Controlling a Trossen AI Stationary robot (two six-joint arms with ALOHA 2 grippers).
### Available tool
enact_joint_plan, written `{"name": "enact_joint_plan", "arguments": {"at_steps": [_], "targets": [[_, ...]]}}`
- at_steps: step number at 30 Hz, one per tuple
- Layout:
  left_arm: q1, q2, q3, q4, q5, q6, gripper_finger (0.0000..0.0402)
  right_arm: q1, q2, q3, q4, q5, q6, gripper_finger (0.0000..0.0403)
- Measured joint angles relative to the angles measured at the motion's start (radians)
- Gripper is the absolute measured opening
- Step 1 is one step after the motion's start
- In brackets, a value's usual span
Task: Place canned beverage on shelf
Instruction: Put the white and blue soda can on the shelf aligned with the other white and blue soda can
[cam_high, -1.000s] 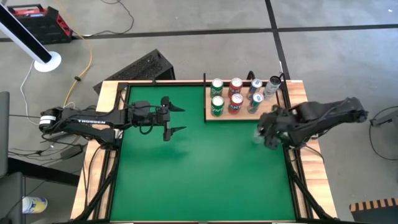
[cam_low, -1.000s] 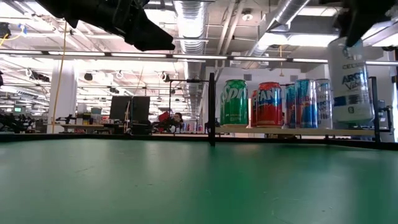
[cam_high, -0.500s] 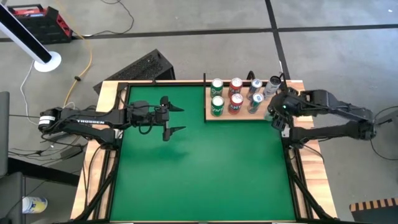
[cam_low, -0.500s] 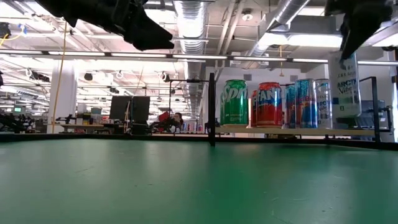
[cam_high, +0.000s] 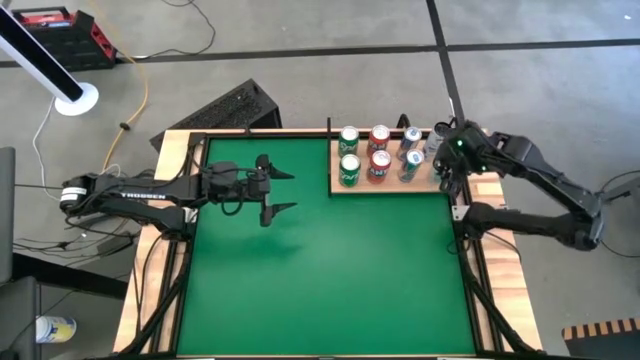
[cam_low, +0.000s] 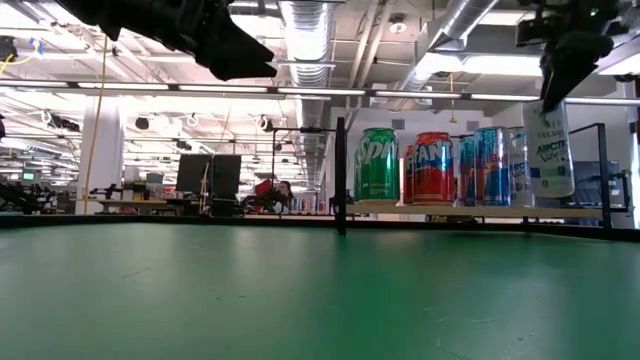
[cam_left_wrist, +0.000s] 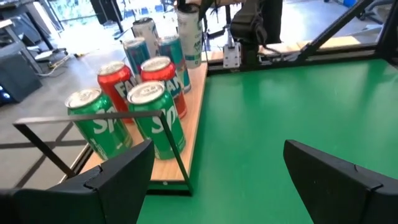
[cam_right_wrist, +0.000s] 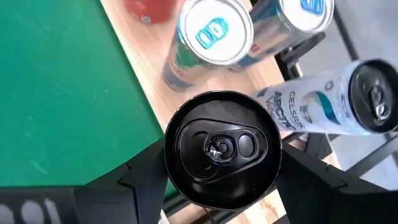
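Above the right end of the shelf (cam_high: 390, 187), the right gripper (cam_high: 447, 165) holds a white Celsius can (cam_low: 552, 150) upright, its jaws clenched on the can's upper part. The low view shows what the high view hides under the arm: the can's base hangs clear of the wooden panel, just beside the blue-and-silver cans (cam_low: 490, 166). The right wrist view looks straight down on the held can's black lid (cam_right_wrist: 222, 147), a finger (cam_right_wrist: 146, 171) pressed on either side, with the shelf's light wood (cam_right_wrist: 134, 56) under it.

Only that view shows a second Celsius can (cam_right_wrist: 339, 106) standing upright by the shelf's edge. Two blue-topped cans (cam_right_wrist: 214, 31) stand next to it.

From the high view, the shelf sits at the far right of the green tabletop (cam_high: 320, 270) and carries two green Sprite cans (cam_high: 349, 170), two red Fanta cans (cam_high: 379, 165) and the blue ones in rows. The left wrist view reads the labels on the Sprite can (cam_left_wrist: 158, 118) and Fanta can (cam_left_wrist: 161, 78) and shows a thin black rail (cam_left_wrist: 93, 118) in front of them.

Over the tabletop's left part, well apart from the shelf, the left gripper (cam_high: 277, 192) hovers with its jaws released and nothing between them.
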Motion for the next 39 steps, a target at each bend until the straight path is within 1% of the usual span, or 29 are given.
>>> {"name": "enact_joint_plan", "arguments": {"at_steps": [4, 9, 13, 16, 27, 29, 35, 39], "targets": [[0.000, -0.003, 0.000, 0.001, 0.004, -0.002, 0.0342, -0.112, 0.003, 0.000, 0.030, -0.103, -0.072, 0.0271], [0.000, -0.013, 0.000, 0.000, 0.005, -0.010, 0.0342, -0.233, 0.024, 0.000, 0.040, -0.159, -0.138, 0.0271], [0.000, -0.021, 0.000, -0.007, 0.005, -0.016, 0.0342, -0.307, 0.049, 0.000, 0.039, -0.197, -0.177, 0.0271], [0.000, -0.024, 0.000, -0.015, 0.005, -0.019, 0.0342, -0.337, 0.074, 0.000, 0.042, -0.246, -0.183, 0.0271], [0.000, -0.025, 0.000, -0.034, 0.005, -0.014, 0.0342, -0.345, 0.100, 0.000, 0.040, -0.247, -0.184, 0.0271], [0.000, -0.025, 0.000, -0.034, 0.005, -0.011, 0.0342, -0.345, 0.100, 0.000, 0.039, -0.247, -0.184, 0.0285], [0.000, -0.025, 0.000, -0.034, 0.005, -0.011, 0.0342, -0.345, 0.099, 0.002, 0.044, -0.244, -0.184, 0.0360], [0.000, -0.025, 0.000, -0.034, 0.005, -0.012, 0.0342, -0.344, 0.099, 0.002, 0.043, -0.213, -0.184, 0.0378]]}}
